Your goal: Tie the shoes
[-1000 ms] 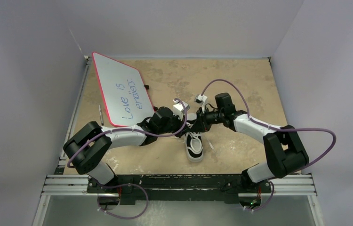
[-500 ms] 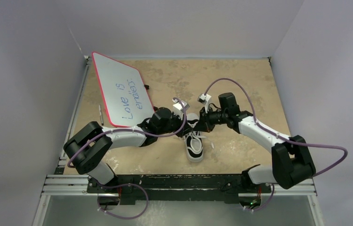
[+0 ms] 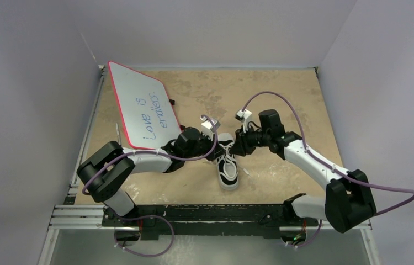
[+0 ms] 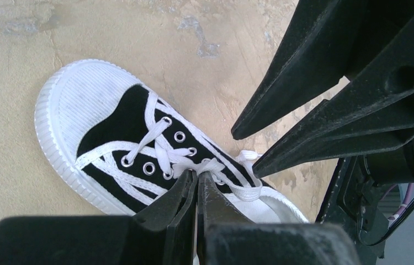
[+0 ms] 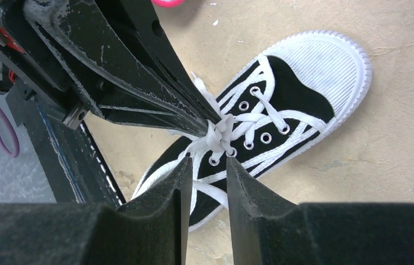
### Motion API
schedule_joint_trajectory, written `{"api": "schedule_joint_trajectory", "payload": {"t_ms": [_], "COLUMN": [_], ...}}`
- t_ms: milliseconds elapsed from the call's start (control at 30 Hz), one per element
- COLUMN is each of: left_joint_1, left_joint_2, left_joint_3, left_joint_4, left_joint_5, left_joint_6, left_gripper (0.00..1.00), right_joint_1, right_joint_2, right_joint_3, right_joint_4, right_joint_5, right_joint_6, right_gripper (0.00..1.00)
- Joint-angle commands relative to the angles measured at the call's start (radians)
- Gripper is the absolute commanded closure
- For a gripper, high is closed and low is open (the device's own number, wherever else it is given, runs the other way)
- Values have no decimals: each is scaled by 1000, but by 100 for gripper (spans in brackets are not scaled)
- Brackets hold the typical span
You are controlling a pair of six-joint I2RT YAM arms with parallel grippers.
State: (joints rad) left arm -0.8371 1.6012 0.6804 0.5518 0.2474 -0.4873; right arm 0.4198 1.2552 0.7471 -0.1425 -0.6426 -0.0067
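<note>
One small sneaker (image 3: pixel 228 168) sits upright on its sole near the middle of the table (image 3: pixel 282 94), between the two arms. It looks light, so a hard tug on a lace would probably drag or tip it rather than tighten anything. The canvas upper is soft, while the rubber sole and toe cap (image 4: pixel 78 94) are firmer. The laces (image 5: pixel 218 135) are limp, thin and likely slippery, best taken by a pinch close to the crossing above the top eyelets, where the slack is shortest. The left gripper (image 4: pixel 198 174) is pinched closed on the laces at that crossing. The right gripper (image 5: pixel 207 161) stands with a gap between its fingers, straddling a lace strand just beside the crossing without clamping it. In the overhead view the shoe's long axis runs almost straight from far to near, with the toe away from the arm bases and the heel opening towards them.
</note>
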Motion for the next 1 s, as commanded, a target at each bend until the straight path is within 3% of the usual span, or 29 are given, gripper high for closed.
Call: {"api": "schedule_joint_trajectory", "payload": {"t_ms": [0, 167, 600, 667, 733, 967], "left_joint_1": [8, 10, 14, 14, 15, 19], "left_joint_2": [-27, -27, -27, -27, -27, -9], "left_joint_3": [-12, -16, -18, -19, -17, -10], "left_joint_4": [43, 59, 66, 65, 64, 62], "left_joint_5": [6, 8, 35, 31, 26, -22], "left_joint_6": [-4, -11, -7, -7, -8, -18], "left_gripper": [100, 100, 100, 100, 100, 100], "right_joint_1": [2, 3, 2, 2, 3, 2], "right_joint_2": [26, 87, 155, 145, 129, 65], "right_joint_3": [30, 46, 59, 57, 49, 20], "right_joint_4": [9, 55, 161, 168, 171, 91], "right_joint_5": [-39, -74, -117, -120, -135, -105], "right_joint_6": [-58, -30, -73, -75, -80, -89], "right_gripper": [69, 80, 83, 87, 100, 100]}}
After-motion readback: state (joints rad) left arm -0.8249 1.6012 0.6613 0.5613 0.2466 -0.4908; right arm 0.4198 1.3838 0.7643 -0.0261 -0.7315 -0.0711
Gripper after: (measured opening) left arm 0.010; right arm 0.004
